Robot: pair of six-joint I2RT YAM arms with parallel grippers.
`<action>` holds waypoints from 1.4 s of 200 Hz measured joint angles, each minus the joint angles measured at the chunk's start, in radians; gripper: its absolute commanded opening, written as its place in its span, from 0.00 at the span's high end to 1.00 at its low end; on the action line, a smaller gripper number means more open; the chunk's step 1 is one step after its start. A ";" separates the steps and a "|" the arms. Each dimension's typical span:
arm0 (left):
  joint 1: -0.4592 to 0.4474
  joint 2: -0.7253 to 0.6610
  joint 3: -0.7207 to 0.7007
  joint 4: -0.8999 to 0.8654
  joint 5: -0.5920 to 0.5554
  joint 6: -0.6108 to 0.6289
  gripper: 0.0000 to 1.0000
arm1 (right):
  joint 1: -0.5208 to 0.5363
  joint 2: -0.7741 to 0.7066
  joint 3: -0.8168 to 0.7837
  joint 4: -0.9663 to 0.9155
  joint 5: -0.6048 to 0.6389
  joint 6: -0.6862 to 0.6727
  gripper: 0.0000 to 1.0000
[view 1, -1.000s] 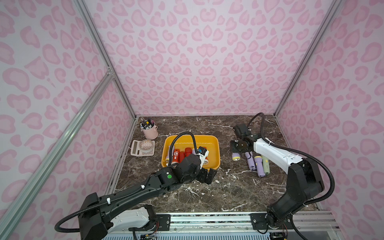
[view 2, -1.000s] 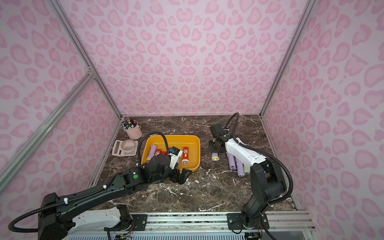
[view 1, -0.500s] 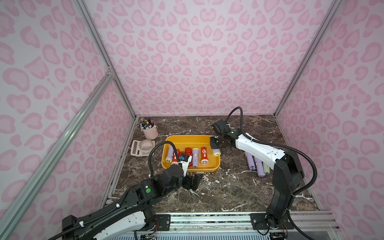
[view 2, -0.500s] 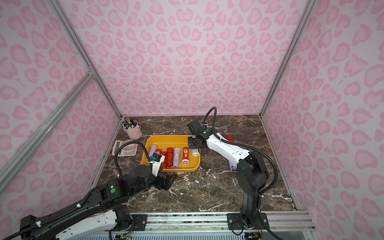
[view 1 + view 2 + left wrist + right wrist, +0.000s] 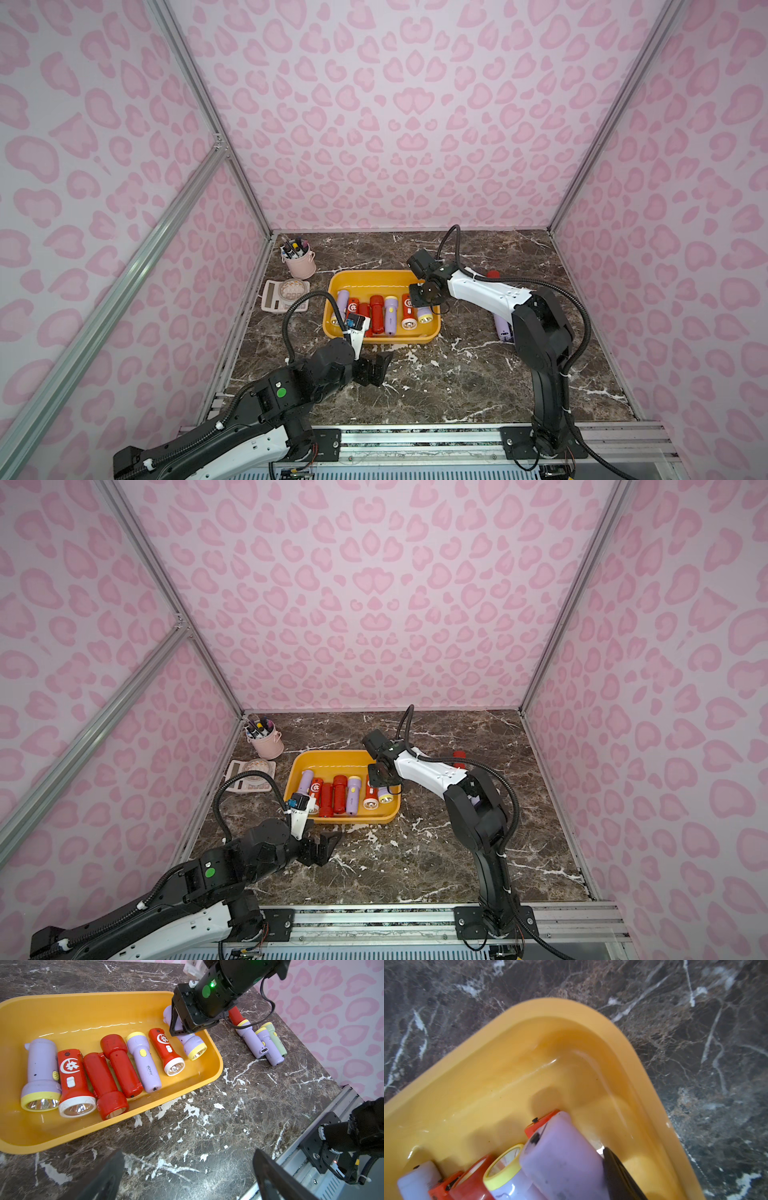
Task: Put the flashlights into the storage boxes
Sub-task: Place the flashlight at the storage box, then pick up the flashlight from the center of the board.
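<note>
Right end effector (image 5: pixel 183 1029); 7 flashlights (image 5: pixel 143 1061) in tray (image 5: pixel 87 1012)

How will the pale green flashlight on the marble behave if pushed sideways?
The pale green flashlight looks cylindrical, so it would probably roll. It lies against a lilac flashlight, which would likely shift with it. Glossy plastic: may slip.

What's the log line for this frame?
right gripper: opening around lilac flashlight, inside yellow tray | left gripper: open, empty | outside tray: four flashlights
</note>
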 measured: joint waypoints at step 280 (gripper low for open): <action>0.001 0.219 0.070 0.096 0.040 0.003 0.01 | -0.278 -0.502 -0.550 0.031 0.125 -0.080 0.44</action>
